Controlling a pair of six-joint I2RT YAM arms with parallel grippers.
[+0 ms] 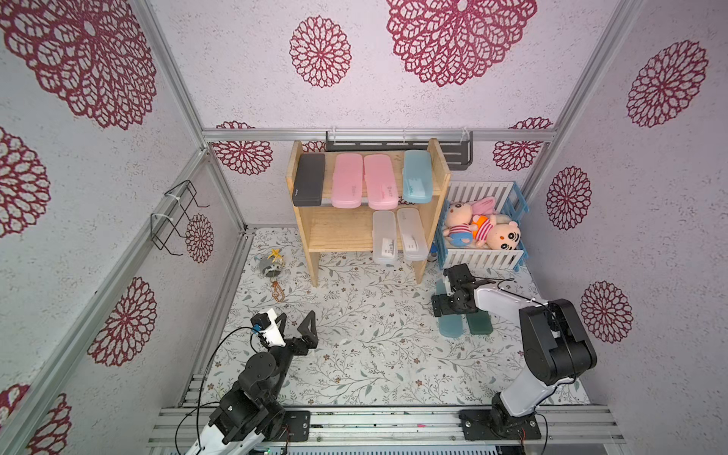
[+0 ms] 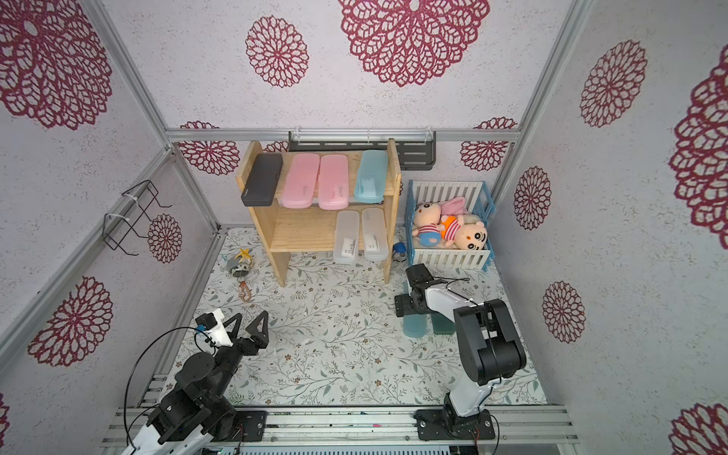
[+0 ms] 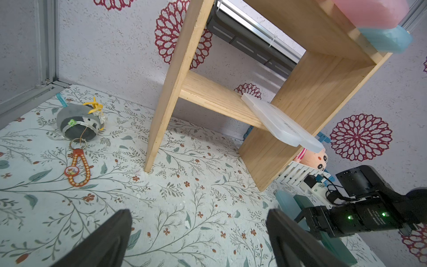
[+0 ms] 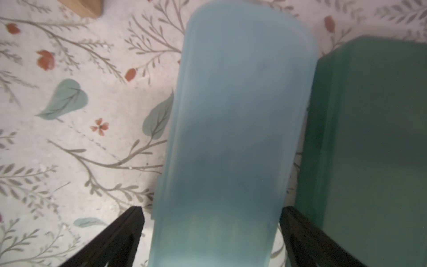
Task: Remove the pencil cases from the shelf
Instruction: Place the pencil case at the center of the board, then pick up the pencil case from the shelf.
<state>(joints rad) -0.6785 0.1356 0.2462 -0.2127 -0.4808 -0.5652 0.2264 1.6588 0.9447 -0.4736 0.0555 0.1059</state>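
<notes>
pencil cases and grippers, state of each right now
black pencil case: top tier
pink pencil cases: top tier, side by side
first light blue pencil case: top tier
frosted clear pencil cases: lower tier, overhanging its front
second light blue pencil case: on table
dark green pencil case: on table beside it
left gripper: open, empty
right gripper: open, astride second light blue case

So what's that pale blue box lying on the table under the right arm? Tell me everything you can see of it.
It is a light blue pencil case: long, slim and round-cornered, made of frosted, slightly see-through plastic. It lies flat on the flowered table cover, parallel to a dark green case close beside it. I cannot tell whether the two touch. The right gripper straddles its middle with its jaws open, not clamping it. In a top view the case shows only its ends past the gripper.
</notes>
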